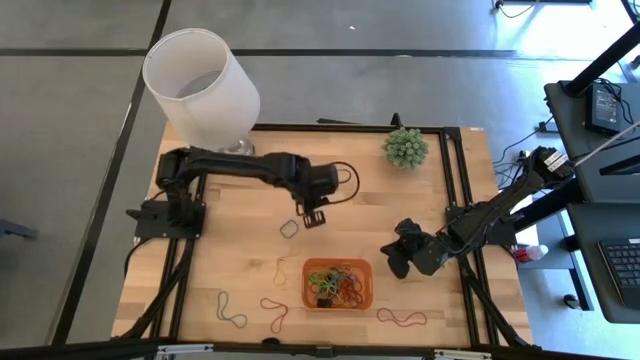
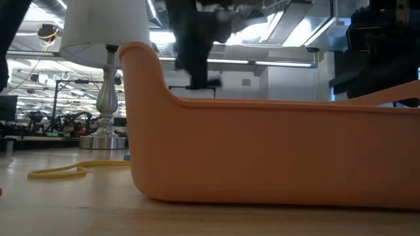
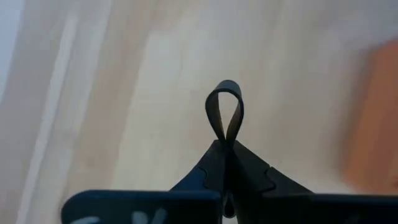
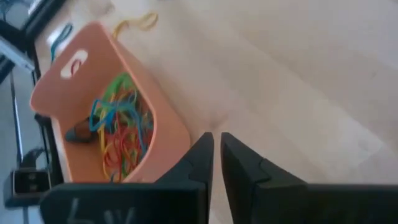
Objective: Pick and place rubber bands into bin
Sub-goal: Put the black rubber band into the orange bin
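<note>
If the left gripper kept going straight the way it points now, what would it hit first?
Probably bare table. The left gripper is shut on a dark rubber band, and its wrist view shows only wood directly ahead; the bin sits off to one side. Height above the wood is unclear.

White lampshade (image 1: 203, 85) at table's (image 1: 250, 270) far-left corner, small green plant (image 1: 405, 147) far-right.

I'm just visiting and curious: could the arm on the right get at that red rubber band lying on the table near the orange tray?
Probably yes. The red rubber band lies alone on bare wood, beside the bin, and the right gripper hangs empty close by with nothing between them. The left gripper, shut on a dark rubber band, is well away.
</note>
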